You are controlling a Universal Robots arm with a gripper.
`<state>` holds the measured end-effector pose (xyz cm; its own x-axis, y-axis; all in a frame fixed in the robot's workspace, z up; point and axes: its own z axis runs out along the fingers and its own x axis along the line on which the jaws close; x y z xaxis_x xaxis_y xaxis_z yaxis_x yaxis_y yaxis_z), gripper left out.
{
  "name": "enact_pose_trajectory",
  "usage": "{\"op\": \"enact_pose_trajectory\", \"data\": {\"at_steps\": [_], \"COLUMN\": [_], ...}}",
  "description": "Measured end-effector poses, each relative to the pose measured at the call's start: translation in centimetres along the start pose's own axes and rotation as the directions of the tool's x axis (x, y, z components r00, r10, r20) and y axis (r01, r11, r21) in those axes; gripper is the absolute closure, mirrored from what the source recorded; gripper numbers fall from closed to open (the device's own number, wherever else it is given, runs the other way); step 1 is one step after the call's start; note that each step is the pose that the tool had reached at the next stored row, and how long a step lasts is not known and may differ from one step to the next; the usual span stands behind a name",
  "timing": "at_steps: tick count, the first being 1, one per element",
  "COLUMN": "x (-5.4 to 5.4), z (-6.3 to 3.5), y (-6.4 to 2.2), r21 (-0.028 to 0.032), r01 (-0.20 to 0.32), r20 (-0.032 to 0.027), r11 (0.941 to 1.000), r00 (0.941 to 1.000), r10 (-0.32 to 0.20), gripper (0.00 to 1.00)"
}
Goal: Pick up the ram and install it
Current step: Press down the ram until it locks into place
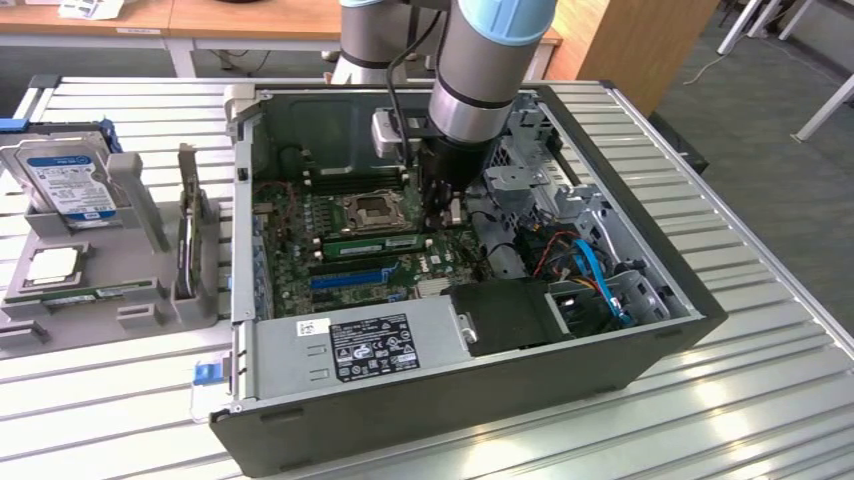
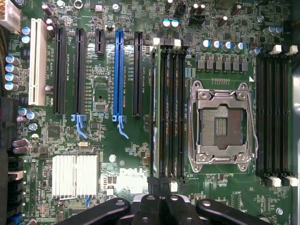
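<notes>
Wrist view puts my tool (image 2: 159,206) with its fingers drawn together, empty, right at one end of the ram (image 2: 156,112) — the stick's long axis runs straight away from it. The ram stands on edge in the memory slots (image 2: 169,110) beside the processor socket (image 2: 222,123) — thin, green, dark-chipped.

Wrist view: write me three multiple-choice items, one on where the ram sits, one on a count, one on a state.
1. The ram is: A flat on the table; B standing in a black slot beside the CPU socket; C lying across a fan.
2. Blue long slots on the board: A one; B two; C three.
3. The CPU socket is: A empty; B under a cooler; C covered by cables.
Key: B, its edge rises from that bank of slots; A, only one slot is blue; A, bare contacts show inside the frame.
</notes>
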<state>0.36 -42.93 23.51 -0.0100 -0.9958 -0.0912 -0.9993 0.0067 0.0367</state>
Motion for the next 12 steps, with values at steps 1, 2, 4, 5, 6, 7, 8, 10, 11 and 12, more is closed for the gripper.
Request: {"op": "enact_pose_trajectory", "data": {"at_steps": [1,2,4,5,6,7,8,10,11,12], "x": [0.00,0.00,-0.07,-0.13,-0.18,-0.24,-0.28,-0.31,-0.31,-0.31], "z": [0.00,0.00,0.02,0.02,0.04,0.05,0.06,0.07,0.07,0.07], "y": [0.00,0.00,-0.01,-0.01,-0.01,0.00,0.00,0.00,0.00,0.00], "r21": [0.0000,0.0000,0.0000,0.0001,0.0001,0.0001,0.0001,0.0001,0.0001,0.0001], "r01": [0.000,0.000,0.000,0.000,-0.001,-0.001,-0.001,-0.001,-0.001,-0.001], "r20": [-0.0001,-0.0001,0.0001,0.0000,0.0001,0.0000,0.0000,0.0000,0.0000,0.0000], "r11": [1.0000,1.0000,1.0000,1.0000,1.0000,1.0000,1.0000,1.0000,1.0000,1.0000], "r00": [1.0000,1.0000,1.0000,1.0000,1.0000,1.0000,1.0000,1.0000,1.0000,1.0000], "r10": [0.000,0.000,0.000,0.000,0.001,0.001,0.001,0.001,0.001,0.001], "gripper": [0.90,0.90,0.90,0.90,0.90,0.90,0.90,0.90,0.90,0.90]}}
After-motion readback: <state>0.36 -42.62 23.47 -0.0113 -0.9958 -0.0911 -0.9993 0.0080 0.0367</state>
